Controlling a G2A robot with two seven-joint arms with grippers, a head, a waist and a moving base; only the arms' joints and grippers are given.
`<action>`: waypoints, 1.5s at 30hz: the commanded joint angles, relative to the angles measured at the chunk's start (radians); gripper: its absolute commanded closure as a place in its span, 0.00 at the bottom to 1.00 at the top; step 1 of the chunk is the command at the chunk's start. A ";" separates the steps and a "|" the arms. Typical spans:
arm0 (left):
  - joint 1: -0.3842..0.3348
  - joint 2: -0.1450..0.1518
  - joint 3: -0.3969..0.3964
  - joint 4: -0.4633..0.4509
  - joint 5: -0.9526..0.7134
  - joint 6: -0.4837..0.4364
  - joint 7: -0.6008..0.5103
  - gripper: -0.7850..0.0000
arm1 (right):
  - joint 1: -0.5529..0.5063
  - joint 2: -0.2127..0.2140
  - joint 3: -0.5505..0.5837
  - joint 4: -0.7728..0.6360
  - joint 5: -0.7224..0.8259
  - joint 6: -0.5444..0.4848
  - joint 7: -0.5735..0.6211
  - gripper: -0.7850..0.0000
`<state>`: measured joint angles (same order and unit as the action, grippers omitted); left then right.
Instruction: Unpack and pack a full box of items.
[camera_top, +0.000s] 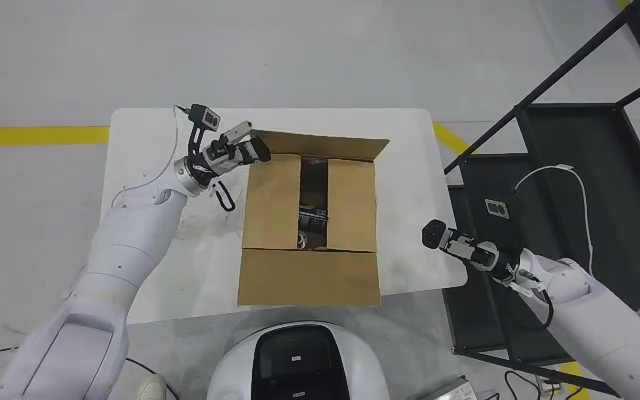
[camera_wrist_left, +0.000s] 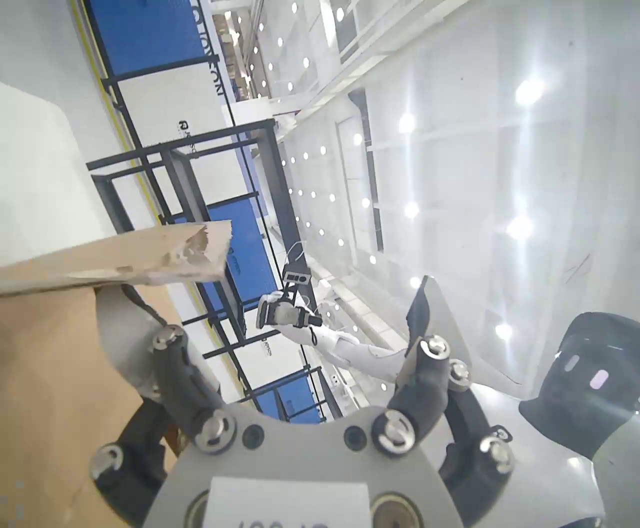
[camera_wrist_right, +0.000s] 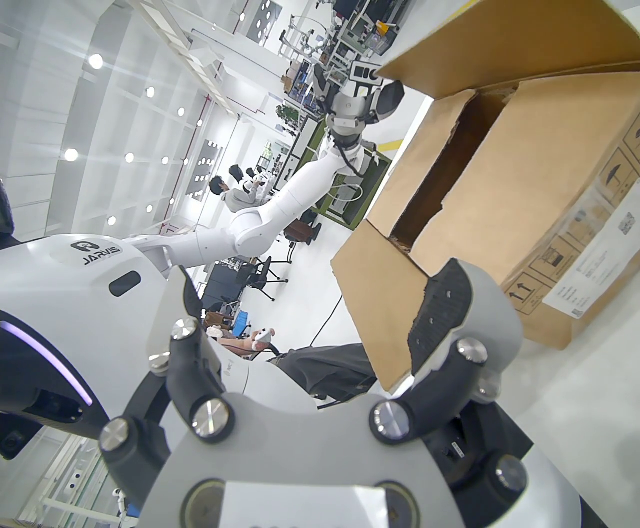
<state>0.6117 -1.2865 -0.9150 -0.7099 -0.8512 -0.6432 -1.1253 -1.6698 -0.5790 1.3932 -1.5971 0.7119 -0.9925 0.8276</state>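
Note:
A brown cardboard box (camera_top: 270, 200) stands in the middle of the white table (camera_top: 160, 270). Its top flaps lie partly apart, and a narrow gap shows dark items (camera_top: 315, 218) inside. My left gripper (camera_top: 248, 151) is at the box's far left corner. It is open (camera_wrist_left: 272, 320), with one finger (camera_wrist_left: 120, 310) against the torn edge of a raised flap (camera_wrist_left: 125, 260). My right gripper (camera_top: 437, 236) hovers to the right of the box near the table's edge. It is open (camera_wrist_right: 320, 300) with nothing between its fingers, and the box (camera_wrist_right: 525, 175) stands just beyond it.
A black metal rack (camera_top: 540, 200) stands close beside the table on the right, under the right arm. A yellow line (camera_top: 50, 135) crosses the floor behind the table. Bare table lies left of the box.

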 joint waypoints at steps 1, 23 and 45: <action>-0.013 -0.006 0.005 0.020 0.003 -0.009 0.010 0.00 | 0.000 0.000 0.000 0.000 0.000 0.000 0.000 0.00; -0.009 -0.014 0.005 -0.021 0.035 -0.004 0.093 0.00 | 0.000 0.000 0.000 0.000 0.000 0.000 0.000 0.00; -0.157 -0.168 0.118 0.388 0.196 -0.064 0.476 0.00 | 0.000 0.000 0.000 0.000 0.000 0.000 0.000 0.00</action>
<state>0.4605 -1.4505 -0.7948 -0.3363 -0.6567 -0.7119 -0.6639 -1.6698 -0.5790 1.3932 -1.5971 0.7119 -0.9925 0.8276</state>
